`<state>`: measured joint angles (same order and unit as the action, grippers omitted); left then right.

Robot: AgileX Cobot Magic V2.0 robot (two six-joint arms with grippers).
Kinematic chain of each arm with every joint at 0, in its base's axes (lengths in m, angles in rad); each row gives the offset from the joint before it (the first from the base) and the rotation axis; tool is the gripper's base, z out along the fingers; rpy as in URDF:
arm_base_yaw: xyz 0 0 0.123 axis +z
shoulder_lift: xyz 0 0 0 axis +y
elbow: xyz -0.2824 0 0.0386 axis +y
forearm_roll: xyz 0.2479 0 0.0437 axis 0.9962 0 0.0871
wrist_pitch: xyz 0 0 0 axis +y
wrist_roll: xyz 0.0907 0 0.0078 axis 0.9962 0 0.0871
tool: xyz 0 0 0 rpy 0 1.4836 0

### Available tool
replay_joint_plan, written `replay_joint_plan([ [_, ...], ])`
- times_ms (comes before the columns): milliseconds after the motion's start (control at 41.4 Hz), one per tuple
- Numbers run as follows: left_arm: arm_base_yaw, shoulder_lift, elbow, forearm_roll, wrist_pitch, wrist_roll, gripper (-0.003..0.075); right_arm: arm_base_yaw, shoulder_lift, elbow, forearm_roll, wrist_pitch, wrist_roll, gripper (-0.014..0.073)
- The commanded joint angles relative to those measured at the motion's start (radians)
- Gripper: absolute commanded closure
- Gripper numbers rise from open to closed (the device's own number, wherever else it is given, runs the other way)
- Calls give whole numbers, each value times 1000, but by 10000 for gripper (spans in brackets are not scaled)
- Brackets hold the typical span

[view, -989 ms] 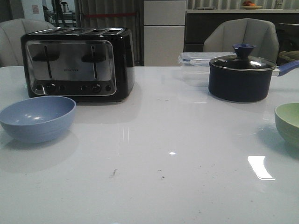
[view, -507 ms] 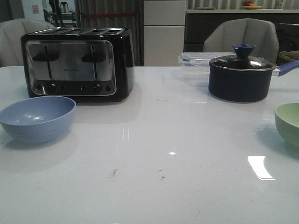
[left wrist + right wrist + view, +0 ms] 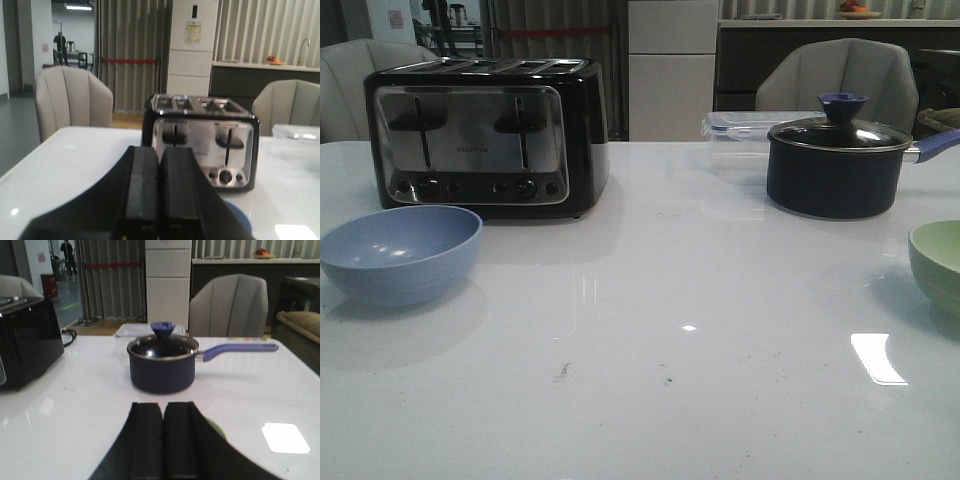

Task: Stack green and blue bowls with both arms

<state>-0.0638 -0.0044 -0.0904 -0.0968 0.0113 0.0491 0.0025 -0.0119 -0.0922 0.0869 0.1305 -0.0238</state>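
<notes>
- The blue bowl (image 3: 400,252) is seen upright on the counter (image 3: 670,330) at the left, just in front of the toaster (image 3: 485,135); the green bowl (image 3: 937,262) is seen upright at the far right edge, partly cut off in the front view, with the saucepan (image 3: 838,165) behind it.
- The bowls are well apart, and nothing is stacked yet.
- The left gripper (image 3: 160,187) is shown with its fingers pressed together and empty; a sliver of blue is visible just beyond it.
- The right gripper (image 3: 162,440) is likewise closed on nothing, with a pale green edge showing past it.
- The step in hand is judged to be the reach for a bowl by each arm.
- The fingers should be opened before descent, so that one rim wall is straddled, not struck.
- A rim grip on the near side is advised, kept clear of the toaster and saucepan.
- The bowls look light and smooth, so a level lift is advised.
</notes>
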Motion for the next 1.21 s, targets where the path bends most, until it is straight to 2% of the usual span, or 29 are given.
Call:
replay_joint_plan([
  [0, 3, -10, -128, -3, -38, -4, 627, -6, -9, -135, -10, -27, -1, 538],
  [241, 3, 106, -386, 79, 184, -2, 627, -6, 135, -395, -10, 202, -1, 538],
  [434, 3, 257, -544, 84, 374, -2, 627, -6, 294, -542, -23, 411, -1, 538],
  [724, 3, 434, -573, 84, 581, -2, 627, -6, 492, -566, -37, 561, -1, 538],
  [1182, 3, 522, -537, 76, 593, -2, 624, -6, 629, -535, -37, 576, -1, 529],
])
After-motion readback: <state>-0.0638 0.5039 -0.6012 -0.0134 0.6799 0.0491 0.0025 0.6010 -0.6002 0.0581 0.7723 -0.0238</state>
